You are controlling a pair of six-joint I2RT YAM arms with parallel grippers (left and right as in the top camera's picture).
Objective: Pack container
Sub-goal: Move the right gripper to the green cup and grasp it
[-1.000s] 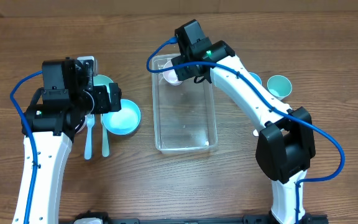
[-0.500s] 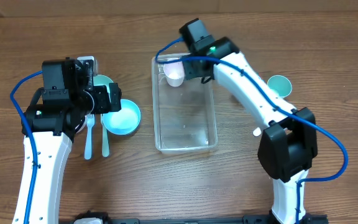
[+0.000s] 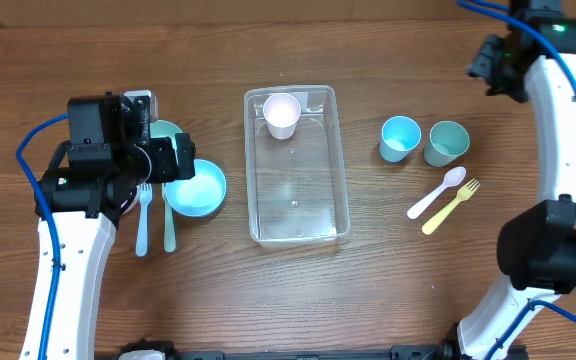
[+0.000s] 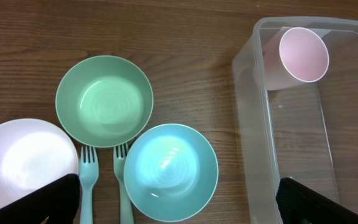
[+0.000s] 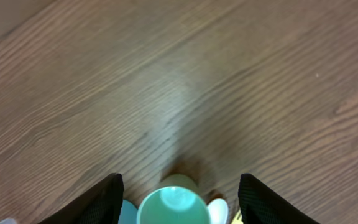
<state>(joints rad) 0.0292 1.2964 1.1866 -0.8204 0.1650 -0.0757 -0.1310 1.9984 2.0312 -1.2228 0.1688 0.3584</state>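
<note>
Brown wood-grain table (image 3: 388,290) w/ clear container (image 3: 298,195); L hand (image 4: 179,202) wide, R hand (image 5: 180,186) half-open, both empty.

Left gripper (image 4: 180,202) jaws spread wide, empty; right gripper (image 5: 179,199) jaws parted, empty.

Right wrist cam: I'm looking down on the wooden table (image 5: 166,93). Right gripper (image 5: 185,200) is half-open, nothing gripped. At the bottom edge I see a green cup (image 5: 173,210) mouth-up, a blue cup (image 5: 128,215) rim just left of it and a white spoon (image 5: 217,211) just right.
</note>
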